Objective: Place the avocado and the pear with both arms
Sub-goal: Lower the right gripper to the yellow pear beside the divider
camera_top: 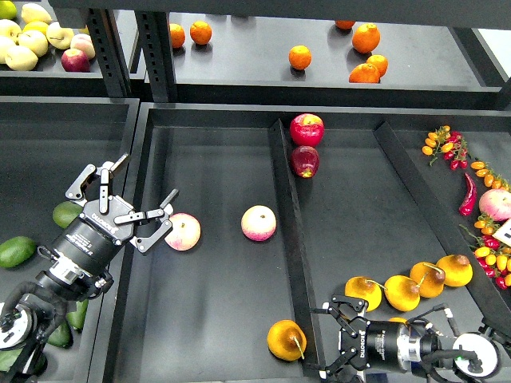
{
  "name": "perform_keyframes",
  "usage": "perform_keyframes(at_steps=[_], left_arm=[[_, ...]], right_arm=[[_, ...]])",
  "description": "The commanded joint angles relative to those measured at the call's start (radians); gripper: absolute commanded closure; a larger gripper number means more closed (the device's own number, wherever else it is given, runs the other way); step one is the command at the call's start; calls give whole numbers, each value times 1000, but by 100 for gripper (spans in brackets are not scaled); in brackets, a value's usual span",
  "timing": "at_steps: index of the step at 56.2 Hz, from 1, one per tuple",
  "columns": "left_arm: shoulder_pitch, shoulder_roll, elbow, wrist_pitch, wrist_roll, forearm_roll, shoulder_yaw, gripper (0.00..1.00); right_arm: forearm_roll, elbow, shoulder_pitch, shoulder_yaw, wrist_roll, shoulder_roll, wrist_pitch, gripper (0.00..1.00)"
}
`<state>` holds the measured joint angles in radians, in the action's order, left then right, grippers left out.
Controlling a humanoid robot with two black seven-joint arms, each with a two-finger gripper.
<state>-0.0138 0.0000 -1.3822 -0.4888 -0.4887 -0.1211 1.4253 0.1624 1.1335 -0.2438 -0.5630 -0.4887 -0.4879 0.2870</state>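
Observation:
A golden pear [286,339] with a thin stem lies at the front of the middle compartment, against the divider [291,239]. My right gripper [326,339] is open and empty just right of that divider, level with the pear. Several more pears [415,283] lie in a row behind it. My left gripper [126,203] is open and empty over the wall between the left bin and the middle compartment, close to a pink-and-yellow fruit [183,231]. Dark green avocados [77,313] lie in the left bin, partly hidden under my left arm. Lighter avocados [16,251] lie beside them.
A second pink-and-yellow fruit [259,223] sits mid-compartment. Two red apples [306,129] lie at the divider's far end. Oranges [300,57] and pale apples [32,36] are on the back shelf. Chillies and small tomatoes [471,191] fill the right bin.

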Motion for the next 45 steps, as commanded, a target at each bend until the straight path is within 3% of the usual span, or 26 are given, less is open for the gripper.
perform_keyframes(at_steps=[1, 28, 45], left_arm=[[0, 0, 0, 0, 0, 0, -5, 1], [9, 0, 0, 0, 0, 0, -6, 1], [17, 0, -1, 0, 0, -2, -8, 1]], right_arm=[[-17, -24, 1, 2, 0, 29, 0, 0], [-47, -81, 1, -1, 0, 72, 0, 4], [-46, -100, 5, -6, 0, 88, -6, 18]])
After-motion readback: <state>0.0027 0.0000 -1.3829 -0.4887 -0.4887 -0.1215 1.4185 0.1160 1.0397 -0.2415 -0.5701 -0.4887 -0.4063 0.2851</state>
